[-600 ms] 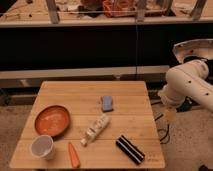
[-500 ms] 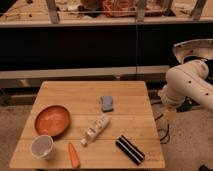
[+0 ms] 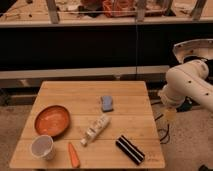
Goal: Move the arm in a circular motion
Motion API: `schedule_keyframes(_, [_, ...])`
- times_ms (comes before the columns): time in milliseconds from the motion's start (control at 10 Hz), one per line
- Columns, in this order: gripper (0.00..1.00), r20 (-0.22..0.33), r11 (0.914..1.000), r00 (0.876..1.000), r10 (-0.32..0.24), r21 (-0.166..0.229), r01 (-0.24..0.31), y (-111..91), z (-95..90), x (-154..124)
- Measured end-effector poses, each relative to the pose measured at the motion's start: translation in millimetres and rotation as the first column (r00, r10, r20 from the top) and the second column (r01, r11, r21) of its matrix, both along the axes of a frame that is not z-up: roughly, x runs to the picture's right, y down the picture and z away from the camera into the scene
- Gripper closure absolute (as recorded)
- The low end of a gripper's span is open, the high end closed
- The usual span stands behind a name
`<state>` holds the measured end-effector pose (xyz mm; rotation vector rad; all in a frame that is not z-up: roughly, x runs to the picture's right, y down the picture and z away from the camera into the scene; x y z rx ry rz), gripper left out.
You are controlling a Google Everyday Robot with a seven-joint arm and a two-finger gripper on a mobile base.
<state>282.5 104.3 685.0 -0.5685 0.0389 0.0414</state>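
The large white arm (image 3: 187, 84) with rounded joints hangs at the right of the camera view, beside the right edge of the wooden table (image 3: 125, 92). Its pale yellowish tip, the gripper (image 3: 170, 114), points down just off the table's right edge, above the floor. It holds nothing that I can see.
On the table lie an orange bowl (image 3: 51, 120), a white cup (image 3: 42, 147), a carrot (image 3: 73, 154), a white bottle on its side (image 3: 96, 129), a blue-grey sponge (image 3: 106, 103) and a black striped block (image 3: 130, 149). A dark counter (image 3: 90, 45) runs behind.
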Motion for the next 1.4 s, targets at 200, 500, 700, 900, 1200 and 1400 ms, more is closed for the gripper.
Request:
schedule_keyframes(200, [0.2, 0.0, 1.0, 1.0, 0.0, 0.0, 0.0, 0, 0.0, 0])
schedule_keyframes(500, [0.2, 0.0, 1.0, 1.0, 0.0, 0.0, 0.0, 0, 0.0, 0])
schedule_keyframes(700, [0.2, 0.0, 1.0, 1.0, 0.0, 0.0, 0.0, 0, 0.0, 0])
schedule_keyframes(900, [0.2, 0.004, 0.9999, 1.0, -0.012, 0.002, 0.012, 3, -3.0, -5])
schedule_keyframes(1200, [0.2, 0.015, 0.9989, 0.999, -0.046, 0.012, 0.046, 14, -15.4, -36])
schedule_keyframes(1400, [0.2, 0.029, 0.9969, 0.997, -0.077, 0.017, 0.077, 20, -22.6, -52])
